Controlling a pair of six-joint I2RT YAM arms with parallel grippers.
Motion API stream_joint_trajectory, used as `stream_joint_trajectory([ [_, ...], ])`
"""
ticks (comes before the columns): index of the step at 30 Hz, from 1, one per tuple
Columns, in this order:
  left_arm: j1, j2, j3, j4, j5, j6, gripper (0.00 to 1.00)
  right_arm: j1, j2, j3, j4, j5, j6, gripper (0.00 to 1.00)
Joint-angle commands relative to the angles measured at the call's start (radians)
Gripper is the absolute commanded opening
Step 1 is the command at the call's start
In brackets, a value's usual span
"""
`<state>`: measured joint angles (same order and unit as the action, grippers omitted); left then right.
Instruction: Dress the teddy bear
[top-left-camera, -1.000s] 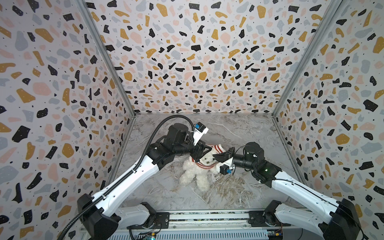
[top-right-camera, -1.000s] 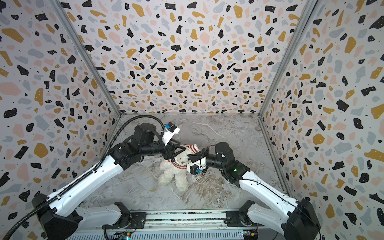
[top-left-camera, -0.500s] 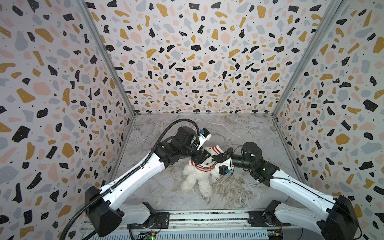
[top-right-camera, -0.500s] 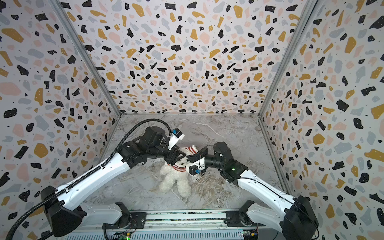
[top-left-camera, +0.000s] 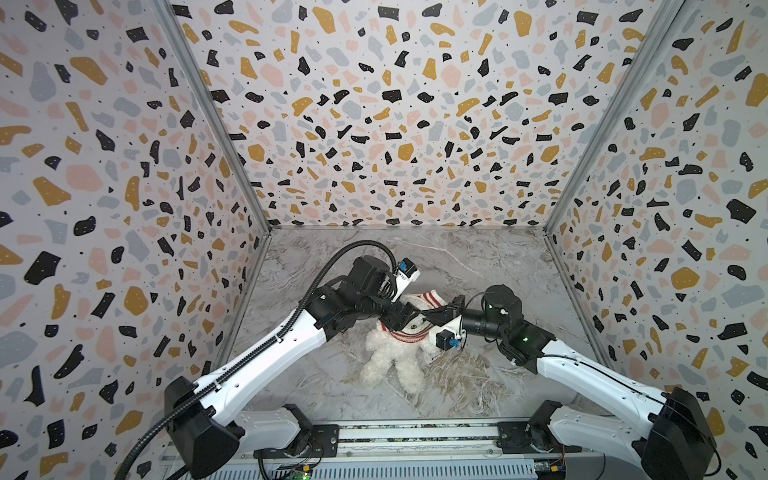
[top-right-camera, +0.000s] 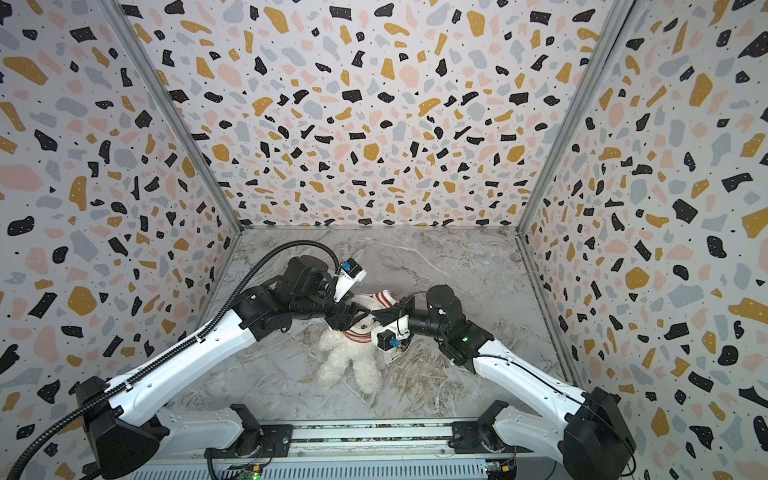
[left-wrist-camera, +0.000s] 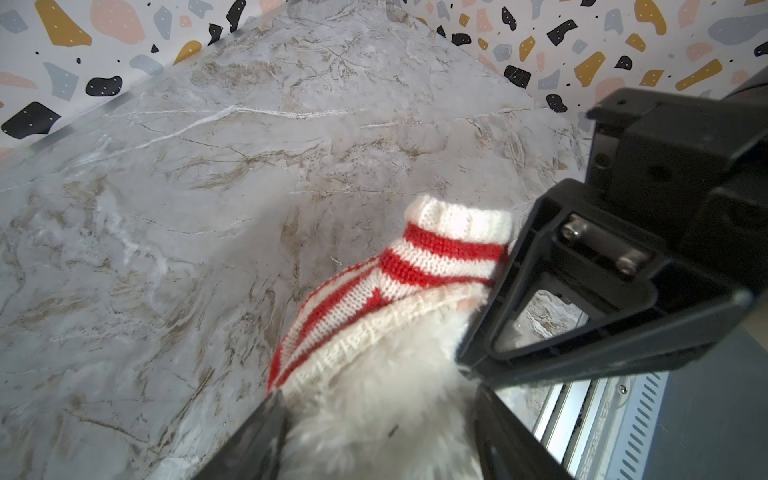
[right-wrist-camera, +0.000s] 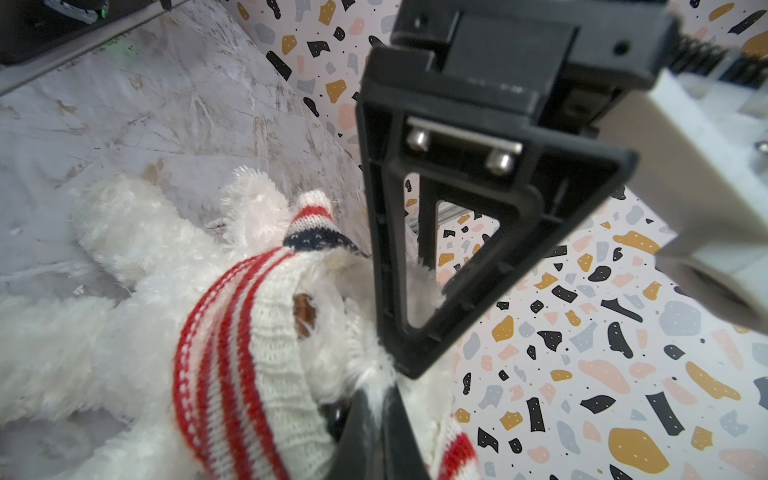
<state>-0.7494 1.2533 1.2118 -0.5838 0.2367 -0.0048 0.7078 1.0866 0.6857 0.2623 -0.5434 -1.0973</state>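
Black fingers of the left gripper stand spread, one on each side of the white fur of the teddy bear; we cannot tell whether they press it. The right gripper has its jaws pressed together, the tips buried in fur at the edge of the sweater. Whether they pinch knit or fur, we cannot tell. In both top views we see the two grippers meet almost tip to tip over the upper end of the teddy bear. The sweater, a red-and-white striped knit with one navy band, is bunched around the neck, and one sleeve points toward the back wall. The teddy bear lies near the middle of the grey marbled table, legs toward the front rail, with belly and legs uncovered. Speckled walls enclose the table on three sides.
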Motion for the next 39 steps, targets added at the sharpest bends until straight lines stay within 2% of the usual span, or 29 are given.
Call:
stream_joint_trajectory([
  [1,-0.009,-0.017,-0.023,-0.039,0.043,0.021,0.70,-0.003,-0.012,0.007,0.107,0.006,0.010,0.00],
  [5,-0.014,-0.015,-0.041,-0.031,0.054,0.014,0.69,-0.004,-0.013,0.000,0.126,0.001,0.009,0.00],
  [7,-0.018,-0.013,-0.047,-0.022,0.029,0.011,0.65,-0.001,-0.011,0.003,0.124,-0.005,0.007,0.00],
  [12,-0.018,-0.012,-0.048,0.018,0.009,-0.003,0.48,0.005,-0.017,0.004,0.122,-0.009,0.005,0.00],
  [16,-0.019,-0.009,-0.049,0.037,-0.006,-0.002,0.38,0.016,-0.025,-0.001,0.120,-0.005,0.005,0.00],
  [18,-0.019,-0.008,-0.051,0.043,-0.033,0.001,0.34,0.026,-0.026,-0.006,0.126,0.012,0.007,0.00],
  [23,-0.019,-0.039,-0.073,0.110,-0.094,0.005,0.15,0.060,-0.041,-0.026,0.158,0.052,0.023,0.00],
  [24,-0.019,-0.051,-0.085,0.134,-0.122,0.001,0.11,0.065,-0.046,-0.033,0.169,0.055,0.036,0.02],
  [26,-0.019,-0.070,-0.112,0.170,-0.162,0.003,0.02,0.067,-0.071,-0.051,0.191,0.059,0.076,0.13],
  [28,-0.019,-0.083,-0.136,0.206,-0.175,0.011,0.00,0.067,-0.101,-0.070,0.207,0.064,0.146,0.25],
  [30,-0.019,-0.109,-0.171,0.264,-0.208,0.006,0.00,0.067,-0.136,-0.086,0.225,0.091,0.236,0.30],
  [34,-0.018,-0.186,-0.259,0.394,-0.244,0.011,0.00,0.042,-0.225,-0.117,0.258,0.164,0.545,0.36],
  [37,-0.022,-0.246,-0.310,0.481,-0.269,0.030,0.00,0.008,-0.273,-0.102,0.210,0.205,0.792,0.39],
  [39,-0.024,-0.286,-0.335,0.537,-0.284,0.047,0.00,-0.026,-0.287,-0.060,0.117,0.205,0.935,0.36],
])
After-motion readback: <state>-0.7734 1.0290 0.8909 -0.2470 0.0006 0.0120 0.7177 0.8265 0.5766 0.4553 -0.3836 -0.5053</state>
